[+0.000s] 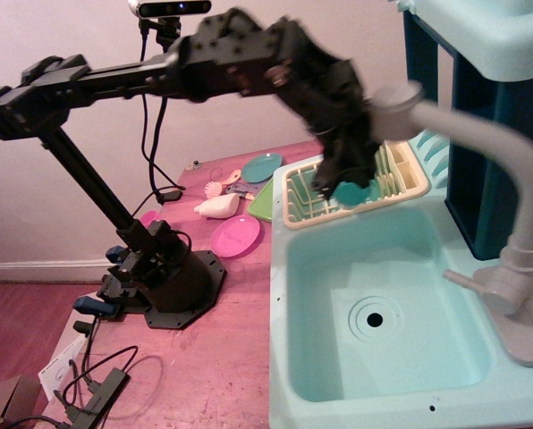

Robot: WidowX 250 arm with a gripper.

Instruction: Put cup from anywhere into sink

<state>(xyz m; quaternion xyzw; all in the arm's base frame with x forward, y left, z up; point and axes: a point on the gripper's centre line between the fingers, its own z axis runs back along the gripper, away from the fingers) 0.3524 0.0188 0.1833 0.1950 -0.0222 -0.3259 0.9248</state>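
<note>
The end effector (345, 183) holds the cup (350, 192) above the dish rack.

We take this for a robotics lab: a toy sink (302, 268) unit at 4 o'clock, overhead camera (170, 8) at 11, loose cables (88, 375).

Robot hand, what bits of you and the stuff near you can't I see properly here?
- Gripper: motion-blurred; jaws indistinct.
- Cup: only a teal patch shows below the blurred gripper.
- Dish rack: middle hidden behind the arm.
- Faucet: its spout end blurs into the arm.
- Sink: bottom edge cropped.
</note>
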